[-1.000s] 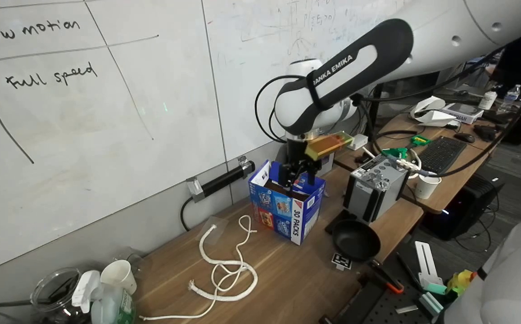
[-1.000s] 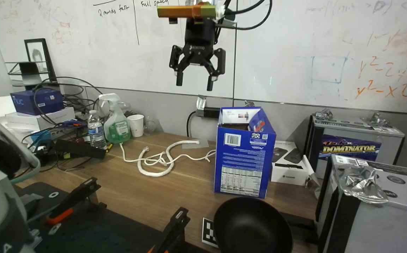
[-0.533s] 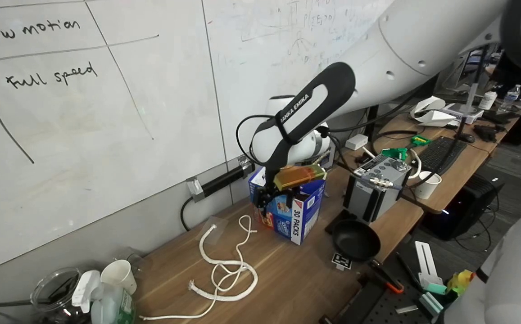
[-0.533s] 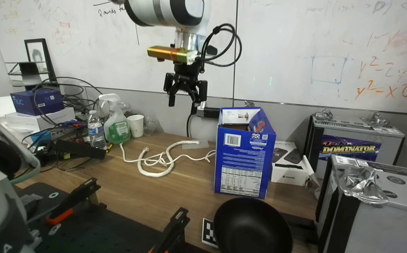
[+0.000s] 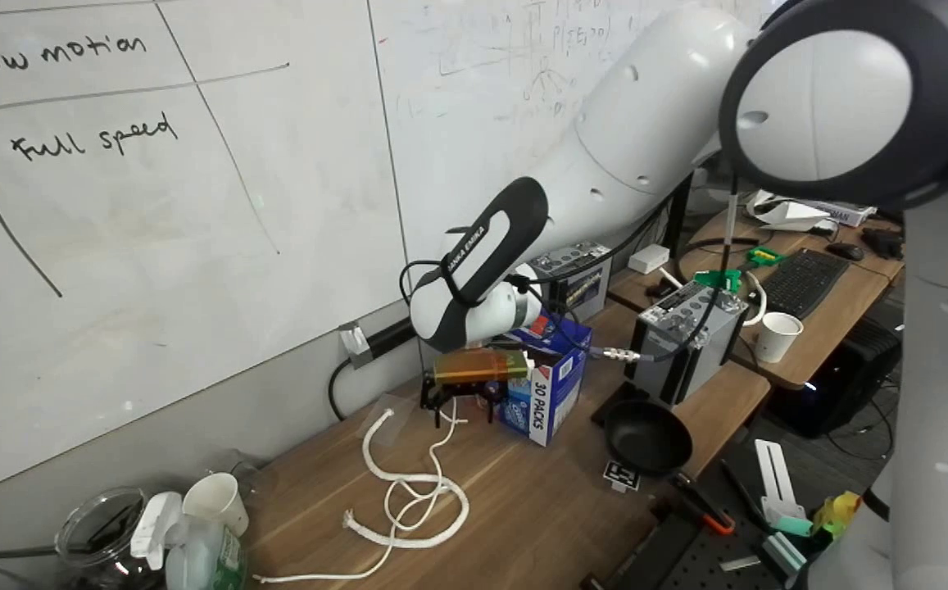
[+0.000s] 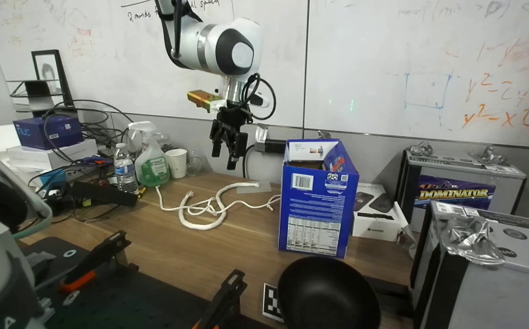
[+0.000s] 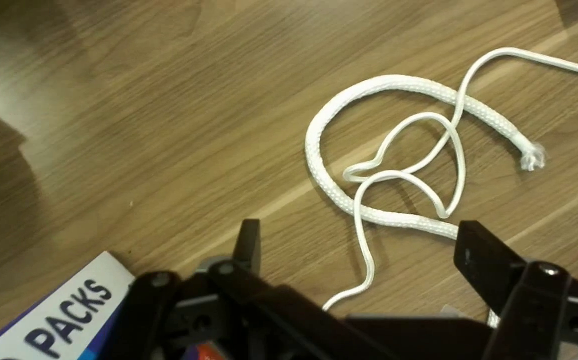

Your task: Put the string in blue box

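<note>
The string (image 5: pixel 434 451) is a thin white cord lying in loose loops on the wooden table. It also shows in the other views (image 6: pixel 256 206) (image 7: pixel 367 257). A thicker white rope (image 5: pixel 465 510) lies tangled with it. The blue box (image 5: pixel 564 385) stands upright with its top open, beside the string's end; it also shows in an exterior view (image 6: pixel 317 205), and its corner in the wrist view (image 7: pixel 69 320). My gripper (image 5: pixel 464 420) is open and empty, in the air above the table near the box (image 6: pixel 224 160). In the wrist view a thin strand lies below, between the fingertips (image 7: pixel 356 227).
A black pan (image 6: pixel 328 292) and grey-black equipment boxes (image 5: pixel 682 344) stand beyond the blue box. A spray bottle (image 6: pixel 152 162) and a paper cup (image 6: pixel 177 163) stand at the string's far end. A whiteboard (image 6: pixel 406 59) with a black tube (image 6: pixel 273 146) rises behind.
My gripper has come down from above the blue box, moved away from it to over the string's side, and turned. It stays open. The string and the box have not moved.
</note>
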Action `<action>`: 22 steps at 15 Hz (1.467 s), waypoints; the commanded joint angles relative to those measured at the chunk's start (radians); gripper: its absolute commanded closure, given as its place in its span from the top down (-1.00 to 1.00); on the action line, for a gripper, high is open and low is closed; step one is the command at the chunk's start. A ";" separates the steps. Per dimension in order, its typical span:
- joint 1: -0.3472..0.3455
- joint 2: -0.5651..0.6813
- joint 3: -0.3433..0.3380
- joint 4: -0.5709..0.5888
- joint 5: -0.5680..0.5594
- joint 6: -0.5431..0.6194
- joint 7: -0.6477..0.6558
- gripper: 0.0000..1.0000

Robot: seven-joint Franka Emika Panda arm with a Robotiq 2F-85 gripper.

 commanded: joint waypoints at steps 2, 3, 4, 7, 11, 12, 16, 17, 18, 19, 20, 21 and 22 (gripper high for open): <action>0.026 0.140 0.014 0.117 0.114 0.057 0.113 1.00; 0.023 0.161 0.021 0.134 0.149 0.064 0.128 1.00; 0.027 0.180 0.023 0.146 0.181 0.084 0.154 1.00; 0.051 0.243 0.014 0.185 0.210 0.134 0.225 1.00; 0.087 0.316 0.000 0.227 0.192 0.168 0.343 1.00; 0.104 0.334 -0.010 0.236 0.180 0.175 0.380 1.00; 0.151 0.375 -0.028 0.257 0.140 0.161 0.478 1.00; 0.160 0.383 -0.029 0.259 0.131 0.157 0.495 1.00; 0.169 0.389 -0.031 0.259 0.124 0.158 0.511 1.00; 0.180 0.397 -0.038 0.260 0.113 0.161 0.530 1.00; 0.186 0.405 -0.039 0.261 0.106 0.166 0.543 1.00; 0.188 0.414 -0.039 0.265 0.101 0.163 0.557 1.00; 0.190 0.423 -0.038 0.271 0.095 0.157 0.567 1.00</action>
